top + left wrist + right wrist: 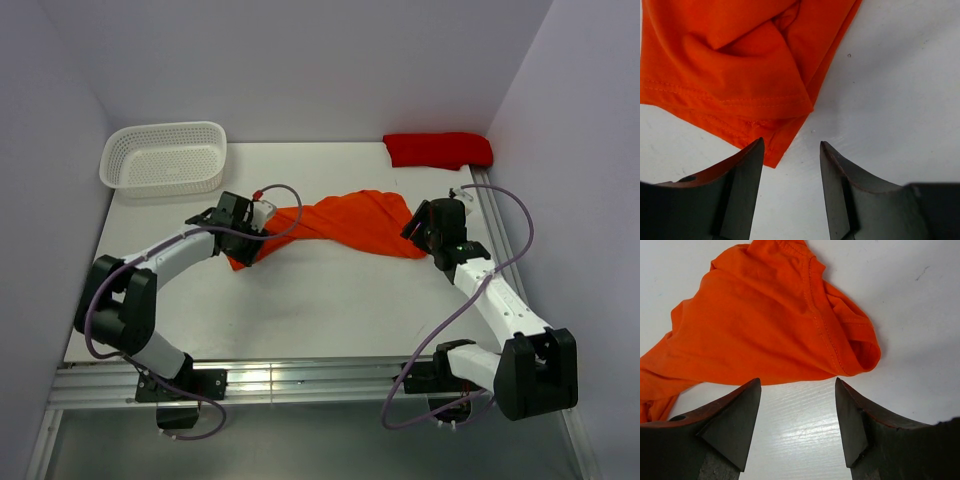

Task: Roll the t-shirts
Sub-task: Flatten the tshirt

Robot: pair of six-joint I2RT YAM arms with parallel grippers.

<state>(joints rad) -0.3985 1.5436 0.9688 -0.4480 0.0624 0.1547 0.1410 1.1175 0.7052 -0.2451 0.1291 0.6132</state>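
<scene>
A bright orange t-shirt lies crumpled across the middle of the white table. A darker red t-shirt lies rolled up at the back right. My left gripper hovers at the orange shirt's left end; its jaws stand apart over bare table, with the hemmed corner just ahead of the left finger. At the shirt's right end sits my right gripper, jaws wide apart and nothing between them; a sleeve opening lies just ahead of them.
A white plastic basket stands at the back left corner. Purple walls close in the table on the left, back and right. A metal rail runs along the near edge by the arm bases.
</scene>
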